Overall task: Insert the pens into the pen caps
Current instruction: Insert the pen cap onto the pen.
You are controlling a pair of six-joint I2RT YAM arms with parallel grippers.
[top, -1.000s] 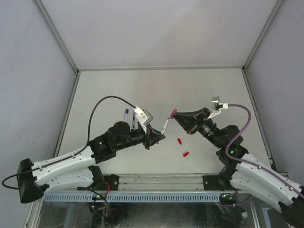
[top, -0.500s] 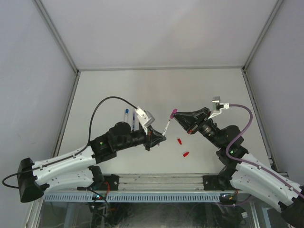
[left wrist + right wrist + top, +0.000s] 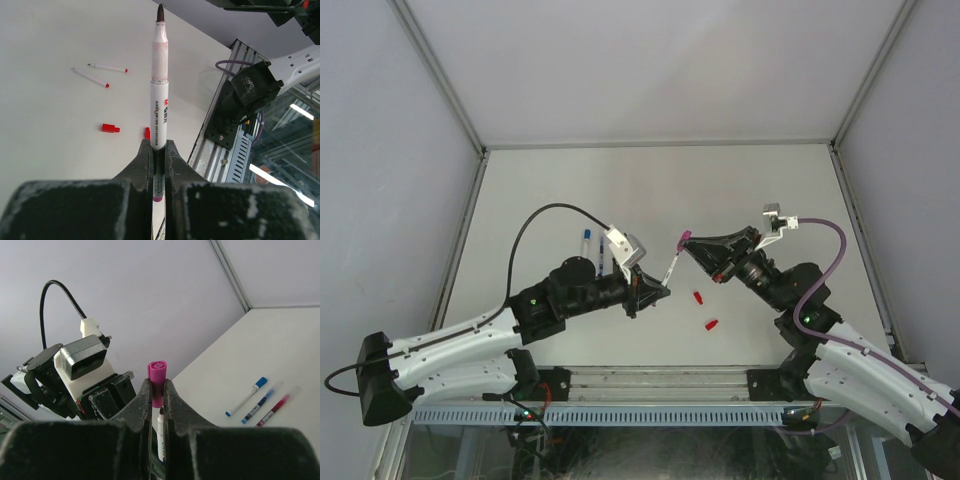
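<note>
My left gripper (image 3: 658, 290) is shut on a whitish pen (image 3: 671, 267) with a magenta end. Its bare dark tip points up towards my right gripper. In the left wrist view the pen (image 3: 159, 100) stands straight up out of the shut gripper (image 3: 158, 150). My right gripper (image 3: 686, 241) is shut on a magenta cap (image 3: 686, 236). In the right wrist view the cap (image 3: 158, 374) sticks up between the gripper's (image 3: 158, 388) jaws. The pen tip (image 3: 160, 415) is just under the cap's lower end; I cannot tell whether it is inside.
Two red caps (image 3: 699, 296) (image 3: 712, 324) lie on the table between the arms. Blue-ended pens (image 3: 588, 244) lie left of the left wrist. The left wrist view shows two thin red-ended pens (image 3: 92, 77) on the table. The table's front rail (image 3: 650, 378) is near.
My left gripper has barely moved the pen, and its tip is still just under the magenta cap. My right gripper has stayed in place.
</note>
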